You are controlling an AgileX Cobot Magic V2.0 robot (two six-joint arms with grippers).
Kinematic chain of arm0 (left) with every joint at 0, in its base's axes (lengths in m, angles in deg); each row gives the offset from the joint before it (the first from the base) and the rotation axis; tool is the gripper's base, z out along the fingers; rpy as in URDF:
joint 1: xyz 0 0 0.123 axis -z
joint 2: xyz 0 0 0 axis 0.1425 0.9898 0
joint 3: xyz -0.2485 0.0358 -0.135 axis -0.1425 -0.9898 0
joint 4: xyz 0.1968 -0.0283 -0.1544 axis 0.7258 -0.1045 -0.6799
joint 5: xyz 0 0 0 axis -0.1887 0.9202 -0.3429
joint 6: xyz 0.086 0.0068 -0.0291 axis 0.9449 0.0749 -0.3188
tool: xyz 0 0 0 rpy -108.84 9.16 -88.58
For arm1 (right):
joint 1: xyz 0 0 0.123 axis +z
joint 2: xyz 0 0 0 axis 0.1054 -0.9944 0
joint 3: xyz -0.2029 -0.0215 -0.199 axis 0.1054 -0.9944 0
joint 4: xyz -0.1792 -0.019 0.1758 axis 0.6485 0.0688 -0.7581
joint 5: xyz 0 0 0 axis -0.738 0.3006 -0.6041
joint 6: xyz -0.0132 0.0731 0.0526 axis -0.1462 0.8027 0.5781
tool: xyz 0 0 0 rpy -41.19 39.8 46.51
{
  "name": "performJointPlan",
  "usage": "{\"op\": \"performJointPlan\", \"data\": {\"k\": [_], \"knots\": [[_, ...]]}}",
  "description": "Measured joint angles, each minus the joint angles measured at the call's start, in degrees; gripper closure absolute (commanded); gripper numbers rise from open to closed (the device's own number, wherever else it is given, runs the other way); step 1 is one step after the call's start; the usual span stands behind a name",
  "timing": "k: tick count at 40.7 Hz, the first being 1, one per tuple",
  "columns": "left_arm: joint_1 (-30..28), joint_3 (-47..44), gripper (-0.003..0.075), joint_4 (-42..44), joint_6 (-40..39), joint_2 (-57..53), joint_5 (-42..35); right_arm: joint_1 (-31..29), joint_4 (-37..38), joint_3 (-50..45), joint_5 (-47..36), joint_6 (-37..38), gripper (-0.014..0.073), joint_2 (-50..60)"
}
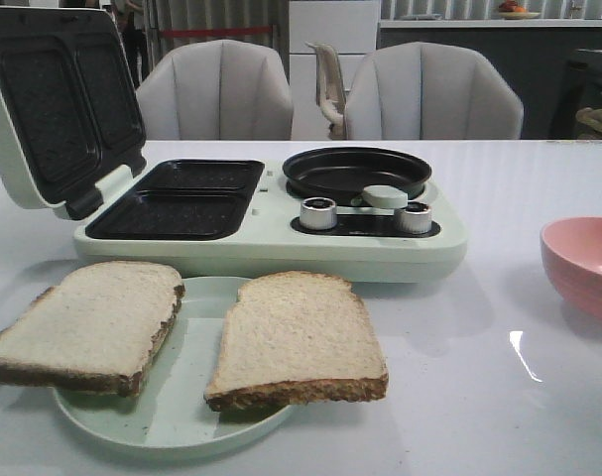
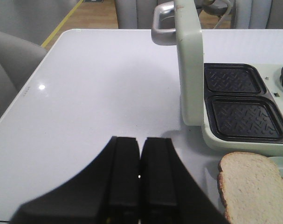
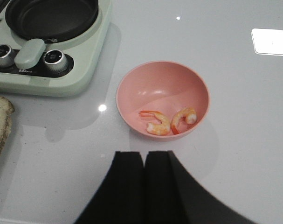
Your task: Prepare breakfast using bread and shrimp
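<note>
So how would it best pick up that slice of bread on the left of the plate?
Probably by the outer edge of the left bread slice, coming in from the left side. That edge overhangs the plate, so a finger could slip underneath. The left gripper is nearest but shut, so it must open first.

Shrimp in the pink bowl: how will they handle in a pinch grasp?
Likely slippery: both shrimp look glossy and curved, so they may squirt out of the right gripper, which is shut now. They're small and probably very light. They sit against the sloped wall of the bowl, so a nudge would likely slide them along it, and the light bowl itself might skid on the shiny table.
</note>
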Motion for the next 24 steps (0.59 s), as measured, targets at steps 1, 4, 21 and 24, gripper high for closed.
{"op": "performJointPlan", "data": {"k": [1,4,21,24], "knots": [[0.00,0.00,0.0570,-0.10,0.00,0.00,-0.01,0.00,0.00,0.00,0.00,0.00,0.0380,0.00],[0.00,0.00,0.0447,-0.10,0.00,0.00,0.11,0.00,0.00,0.00,0.00,0.00,0.0252,0.00],[0.00,0.00,0.0171,-0.21,3.57,1.35,0.94,0.00,0.00,0.00,0.00,0.00,0.0140,0.00],[0.00,0.00,0.0171,-0.82,7.27,3.00,2.21,0.00,0.00,0.00,0.00,0.00,0.0140,0.00]]}}
